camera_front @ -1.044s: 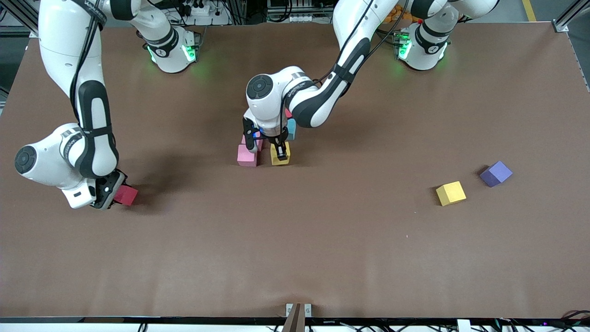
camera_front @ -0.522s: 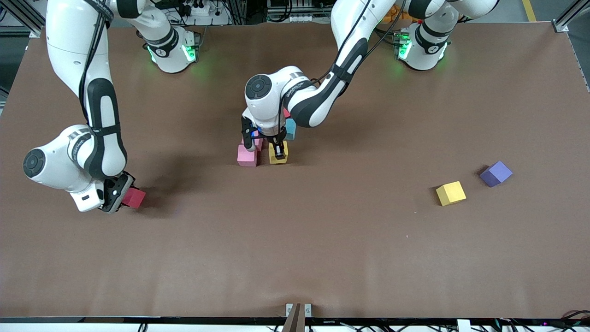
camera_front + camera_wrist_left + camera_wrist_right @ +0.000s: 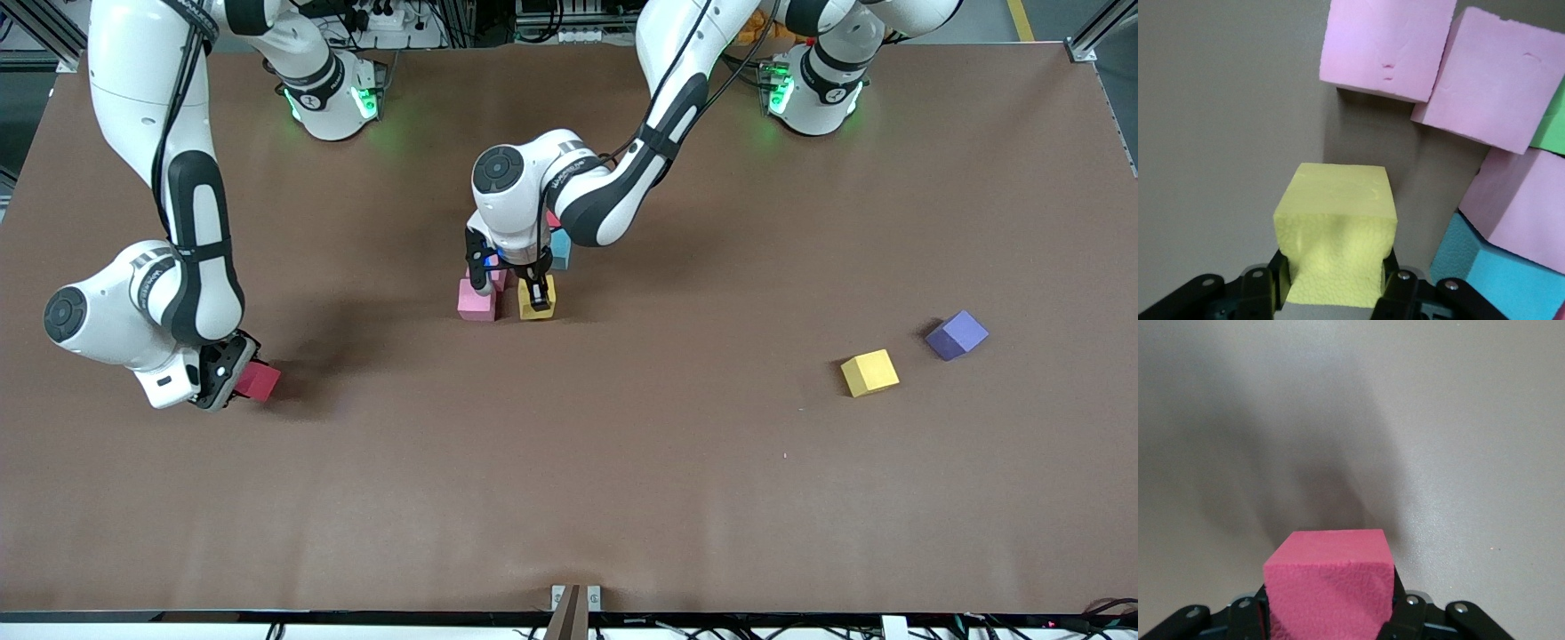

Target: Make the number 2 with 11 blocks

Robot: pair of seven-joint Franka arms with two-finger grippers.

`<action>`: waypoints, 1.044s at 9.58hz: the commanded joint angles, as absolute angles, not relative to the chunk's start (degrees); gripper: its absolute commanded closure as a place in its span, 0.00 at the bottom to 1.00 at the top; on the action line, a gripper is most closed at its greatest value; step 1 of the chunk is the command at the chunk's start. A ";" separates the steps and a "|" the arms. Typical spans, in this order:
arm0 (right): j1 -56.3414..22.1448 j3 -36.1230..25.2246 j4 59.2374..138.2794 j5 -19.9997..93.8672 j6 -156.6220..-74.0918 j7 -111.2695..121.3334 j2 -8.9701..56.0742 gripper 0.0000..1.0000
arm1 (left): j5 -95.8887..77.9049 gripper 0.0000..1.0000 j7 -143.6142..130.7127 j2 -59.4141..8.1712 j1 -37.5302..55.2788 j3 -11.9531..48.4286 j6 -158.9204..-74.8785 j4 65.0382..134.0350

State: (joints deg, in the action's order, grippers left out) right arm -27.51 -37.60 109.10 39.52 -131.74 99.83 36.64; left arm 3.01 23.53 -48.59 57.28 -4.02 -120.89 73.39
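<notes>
1. Left gripper [image 3: 536,298]: clamped on yellow cube [image 3: 1336,227], low at the digit cluster.
2. Pink cubes [image 3: 1386,43], just beside the held yellow cube; green cube [image 3: 1553,127] and light blue cube [image 3: 1485,267] adjoining.
3. Right gripper [image 3: 233,378]: clamped on crimson cube [image 3: 1328,583], over bare table [image 3: 569,480].
4. Spare yellow cube [image 3: 869,372] and purple cube [image 3: 957,334]: well apart from both grippers, toward the left arm's end.

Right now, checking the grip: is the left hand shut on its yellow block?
Shut: the left hand squeezes the yellow block, denting its sides.
</notes>
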 commanded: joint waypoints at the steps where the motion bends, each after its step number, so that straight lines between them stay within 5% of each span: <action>1: -27.51 -37.79 108.90 40.69 -130.70 99.32 36.39 0.61 | 1.14 1.00 25.49 -48.18 57.84 -5.89 -117.36 71.89; 5: -29.78 -37.71 108.98 40.78 -129.30 94.59 36.21 0.61 | 2.02 1.00 25.49 -47.20 56.87 -5.89 -113.48 72.33; 10: -40.32 -37.71 108.72 40.78 -127.27 79.29 35.24 0.61 | 2.29 1.00 27.77 -37.64 48.54 -5.54 -106.79 76.09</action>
State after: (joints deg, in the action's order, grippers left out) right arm -37.77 -37.34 108.54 39.80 -128.15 81.36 36.31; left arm 2.90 26.27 -42.18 50.59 -5.92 -107.75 72.32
